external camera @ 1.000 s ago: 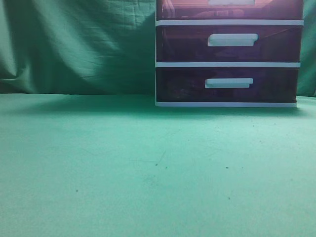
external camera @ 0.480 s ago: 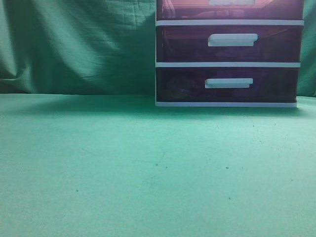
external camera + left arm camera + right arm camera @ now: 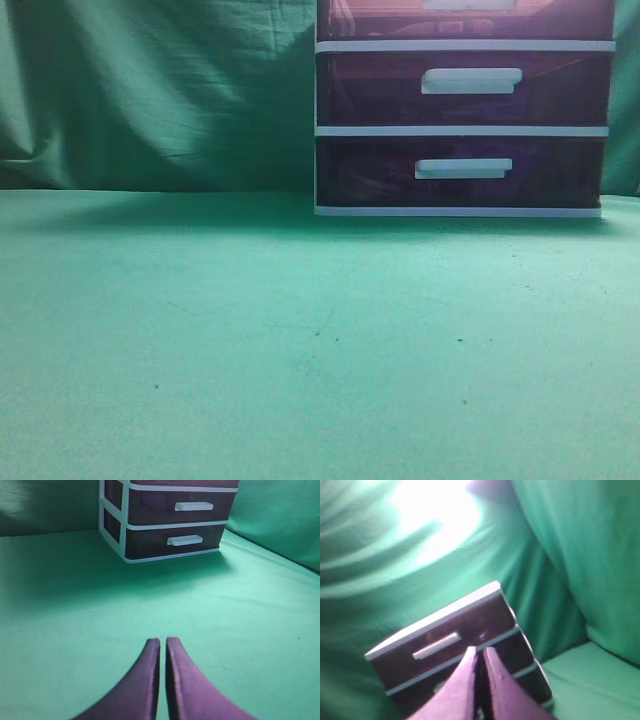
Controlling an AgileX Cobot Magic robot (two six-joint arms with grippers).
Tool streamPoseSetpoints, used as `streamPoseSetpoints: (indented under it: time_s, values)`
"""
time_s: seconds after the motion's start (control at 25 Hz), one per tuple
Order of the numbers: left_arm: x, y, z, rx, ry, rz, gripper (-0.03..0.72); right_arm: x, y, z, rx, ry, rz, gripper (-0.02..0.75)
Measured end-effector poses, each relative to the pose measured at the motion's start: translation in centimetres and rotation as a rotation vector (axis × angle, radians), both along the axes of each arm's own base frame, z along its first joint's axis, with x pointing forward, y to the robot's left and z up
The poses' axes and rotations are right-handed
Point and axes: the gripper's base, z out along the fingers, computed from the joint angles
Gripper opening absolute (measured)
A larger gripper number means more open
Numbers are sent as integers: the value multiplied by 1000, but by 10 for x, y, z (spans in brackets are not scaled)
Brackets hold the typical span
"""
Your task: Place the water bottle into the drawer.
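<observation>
The drawer (image 3: 465,18) is the top one of the white-framed unit, cut by the upper edge of the exterior view. It is translucent reddish-brown with a white bar handle and sits flush in the frame. It also shows in the right wrist view (image 3: 470,622), tilted, with my right gripper (image 3: 479,651) shut and empty in front of the unit. My left gripper (image 3: 160,641) is shut and empty above the green table, well short of the unit. No water bottle is in view. Neither gripper shows in the exterior view.
Two alike drawers (image 3: 460,90) (image 3: 460,172) sit below the top one, and they also show in the left wrist view (image 3: 175,510). The green cloth table (image 3: 300,340) runs in front of the unit. A green cloth backdrop (image 3: 150,90) hangs behind.
</observation>
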Motion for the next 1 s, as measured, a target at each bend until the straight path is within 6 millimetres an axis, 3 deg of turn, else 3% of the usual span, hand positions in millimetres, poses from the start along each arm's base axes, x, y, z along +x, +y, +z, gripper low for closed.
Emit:
streamPoseSetpoints:
  time_s: [0.16,0.4,0.56,0.8,1.0]
  values:
    - [0,0,0,0,0,0,0,9,-6,-30,1,112,-57,0]
    - [0,0,0,0,0,0,0,12,-6,-54,-258,324,-87,0]
    - [0,0,0,0,0,0,0,11,-1,-78,-403,539,-10,0]
    - [0,0,0,0,0,0,0,13,0,-105,-430,627,31,0]
    - [0,0,0,0,0,0,0,13,1,-108,-436,636,35,0]
